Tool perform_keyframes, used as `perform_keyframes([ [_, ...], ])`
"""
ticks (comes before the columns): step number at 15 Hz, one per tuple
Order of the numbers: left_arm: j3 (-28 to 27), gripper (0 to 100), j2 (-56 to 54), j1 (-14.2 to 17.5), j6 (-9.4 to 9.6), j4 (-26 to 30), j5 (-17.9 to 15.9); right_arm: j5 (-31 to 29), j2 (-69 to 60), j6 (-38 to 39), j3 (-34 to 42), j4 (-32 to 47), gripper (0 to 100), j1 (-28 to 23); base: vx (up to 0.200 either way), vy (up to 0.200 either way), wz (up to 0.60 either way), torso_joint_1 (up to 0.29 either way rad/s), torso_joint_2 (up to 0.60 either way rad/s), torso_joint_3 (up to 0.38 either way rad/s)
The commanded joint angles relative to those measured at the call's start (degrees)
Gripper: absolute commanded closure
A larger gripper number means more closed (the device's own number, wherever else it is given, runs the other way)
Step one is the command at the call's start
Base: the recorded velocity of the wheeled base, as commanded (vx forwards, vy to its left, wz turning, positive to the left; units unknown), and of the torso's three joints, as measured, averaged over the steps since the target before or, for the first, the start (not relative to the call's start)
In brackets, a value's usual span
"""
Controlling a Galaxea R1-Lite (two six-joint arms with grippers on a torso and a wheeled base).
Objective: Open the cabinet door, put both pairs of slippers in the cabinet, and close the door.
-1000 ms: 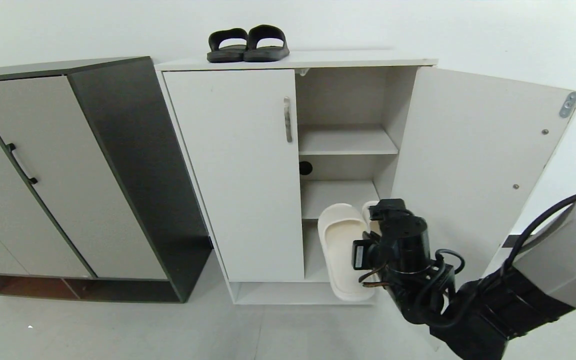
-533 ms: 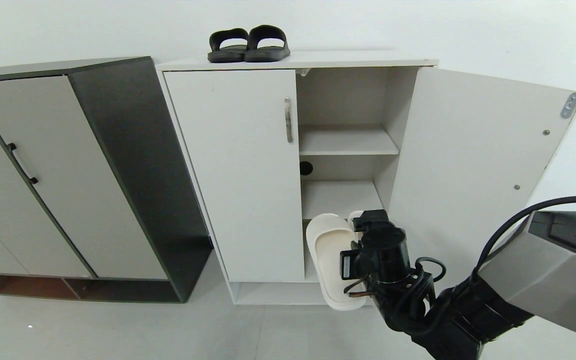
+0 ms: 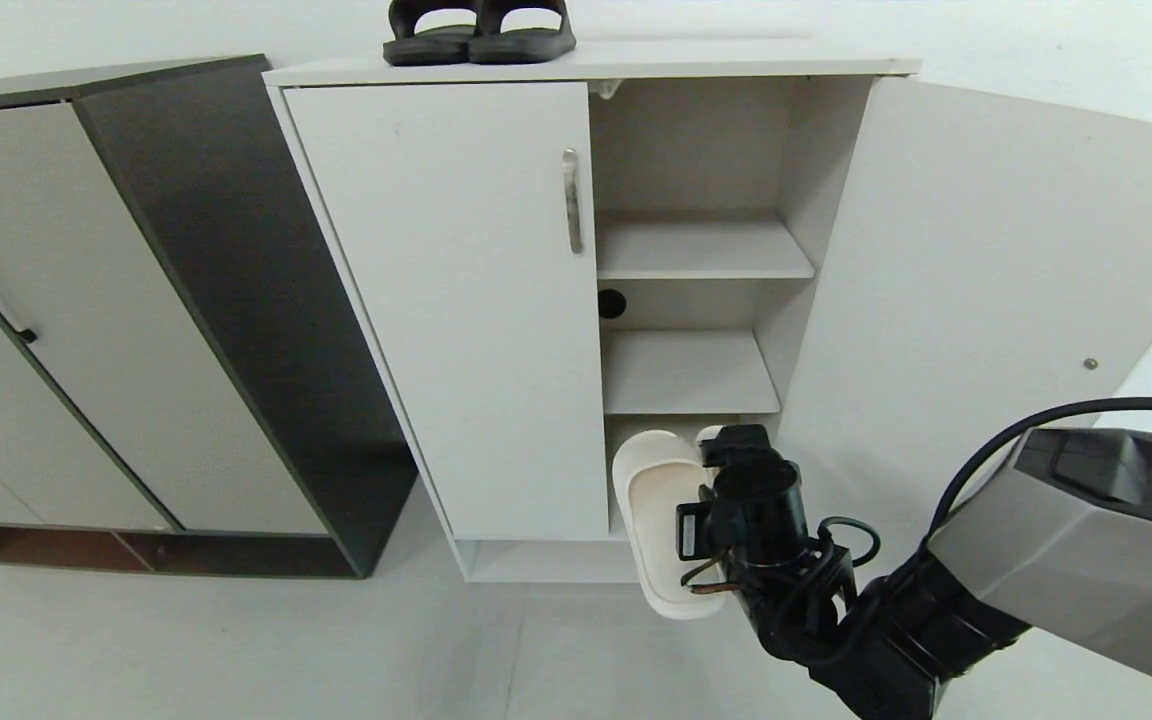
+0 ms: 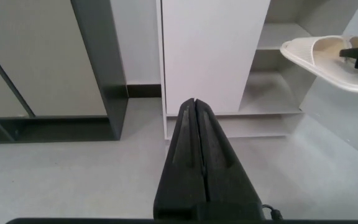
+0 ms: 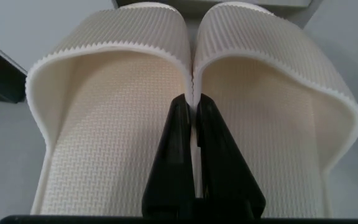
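My right gripper [image 3: 711, 460] is shut on the inner edges of a pair of white slippers [image 3: 658, 520], holding them side by side in the air in front of the lowest compartment of the white cabinet [image 3: 456, 300]. The right wrist view shows both fingers [image 5: 194, 124] pinching the two slippers [image 5: 117, 118] together. A pair of black slippers [image 3: 481, 35] rests on the cabinet top. The right cabinet door [image 3: 986, 280] stands wide open; the left door [image 3: 456, 300] is closed. My left gripper [image 4: 195, 112] is shut on nothing, low over the floor, with the white slippers [image 4: 328, 53] farther off.
Two empty shelves [image 3: 696, 250] sit above the lowest compartment. A grey and dark cabinet [image 3: 136, 300] stands left of the white one. Bare grey floor [image 3: 336, 650] lies in front of both.
My right arm has carried the white slippers a little left and down. The head camera has moved closer to the cabinet, shifting the whole picture.
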Motion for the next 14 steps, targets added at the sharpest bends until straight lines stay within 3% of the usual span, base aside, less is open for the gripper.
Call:
perform_keyframes([
  [1, 0.00, 100, 0.09, 0.00, -0.03, -0.01, -0.02, -0.49, 1.71, -0.39, -0.16, -1.60, 100, -0.01, 0.000, 0.000, 0.00, -0.002, 0.00, -0.198],
  [3, 0.00, 100, 0.09, 0.00, -0.03, -0.01, -0.02, -2.25, 2.24, -4.34, 1.07, -7.05, 100, -0.01, 0.000, 0.000, 0.00, 0.002, 0.01, -0.190],
  [4, 0.00, 100, 0.09, 0.00, -0.03, -0.01, -0.02, -2.86, 4.52, -8.82, 1.86, -15.23, 100, -0.27, 0.000, 0.000, 0.00, -0.002, 0.01, -0.198],
  [6, 0.00, 100, 0.00, 0.00, -0.03, -0.01, -0.02, -3.30, 8.22, -12.43, 1.42, -23.84, 100, -1.42, 0.000, 0.000, 0.00, 0.002, 0.00, -0.110],
  [14, 0.00, 100, 0.09, 0.00, -0.03, -0.01, 0.07, -3.22, 8.66, -12.08, 0.45, -24.02, 100, -2.47, 0.000, 0.000, 0.00, 0.000, 0.00, 0.000],
])
